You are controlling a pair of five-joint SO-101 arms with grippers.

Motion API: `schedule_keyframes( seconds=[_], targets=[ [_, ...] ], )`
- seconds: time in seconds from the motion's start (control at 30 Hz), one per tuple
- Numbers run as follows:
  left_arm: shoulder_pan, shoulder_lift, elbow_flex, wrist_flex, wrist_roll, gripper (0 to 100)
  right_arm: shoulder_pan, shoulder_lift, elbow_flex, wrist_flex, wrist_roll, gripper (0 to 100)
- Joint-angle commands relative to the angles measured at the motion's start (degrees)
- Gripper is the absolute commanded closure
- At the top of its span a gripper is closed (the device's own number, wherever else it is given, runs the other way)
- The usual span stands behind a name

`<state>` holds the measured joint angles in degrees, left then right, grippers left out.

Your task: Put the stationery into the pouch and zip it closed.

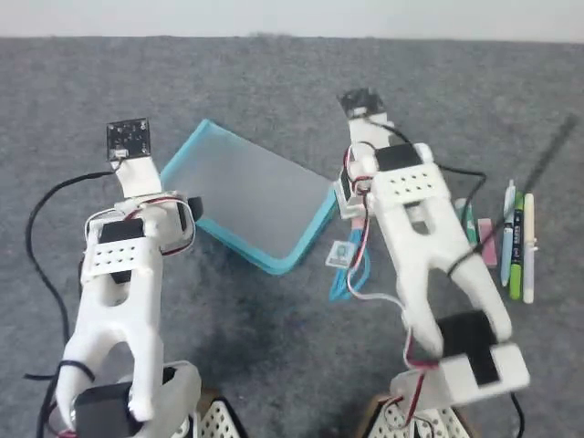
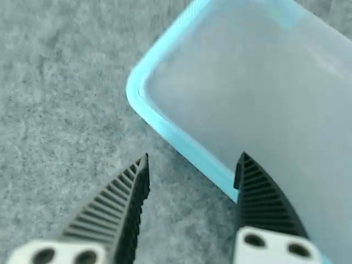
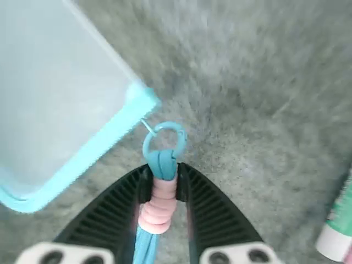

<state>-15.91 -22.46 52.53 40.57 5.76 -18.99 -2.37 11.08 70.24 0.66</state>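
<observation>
Teal-rimmed pouch (image 1: pixel 251 196) flat on grey mat (image 1: pixel 274 91), between my two grippers. Right gripper (image 3: pixel 163 169) clamped on the strap (image 3: pixel 163 158) at its pink bead (image 3: pixel 157 206); pouch corner just ahead of the fingertips. Left gripper (image 2: pixel 192 162) wide, straddling the pouch's left edge. Pens (image 1: pixel 516 242) outboard of my right arm, outside the pouch.

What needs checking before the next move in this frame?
1. Right gripper shut on strap: ok.
2. Left gripper open, over pouch edge: ok.
3. Strap joined to pouch corner: ok.
4. Pouch open for loading: cannot tell.
5. Pens in pouch: not ok, they lie outside it on the table.
</observation>
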Motion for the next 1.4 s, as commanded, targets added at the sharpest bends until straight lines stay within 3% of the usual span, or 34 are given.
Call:
schedule_keyframes(
  seconds=[0.0, 0.17, 0.37, 0.57, 0.67, 0.9, 1.0, 1.1, 1.27, 1.37],
  targets=[
    [5.7, 5.3, -1.6, -3.7, -0.5, 76, -4.4, -11.9, -3.5, 0.7, 1.1, 99.2],
    [13.2, 17.2, -7.6, -3.7, -0.1, 76, -10.2, -20.0, -9.4, 5.0, 1.1, 99.2],
    [15.7, 24.1, -14.1, -1.5, 4.0, 76, -17.5, -26.5, -19.7, 12.3, 7.1, 99.2],
    [19.3, 24.1, -14.2, -2.3, 5.2, 76, -23.9, -33.1, -6.0, 12.8, 12.5, 99.2],
    [16.8, 23.6, -14.2, -1.8, 7.2, 76, -21.6, -38.4, 7.6, 6.1, 13.2, 99.2],
    [9.7, 23.5, -16.0, 0.5, 7.4, 76, -6.0, -37.7, 27.3, -10.3, 7.6, 99.2],
    [10.5, 23.6, -16.0, 0.6, 7.4, 76, -3.5, -32.4, 28.1, -17.6, 7.6, 98.3],
    [10.5, 23.8, -18.2, 0.6, 8.0, 76, -3.4, -25.7, 27.3, -23.2, 7.6, 89.5],
    [5.6, 23.5, -20.2, 0.7, 8.6, 76, -3.1, -13.8, 19.4, -23.8, 7.6, 76.8],
    [1.9, 23.1, -20.5, 0.6, 8.8, 76, -2.9, -7.3, 11.9, -23.4, 7.6, 76.6]
  ],
)
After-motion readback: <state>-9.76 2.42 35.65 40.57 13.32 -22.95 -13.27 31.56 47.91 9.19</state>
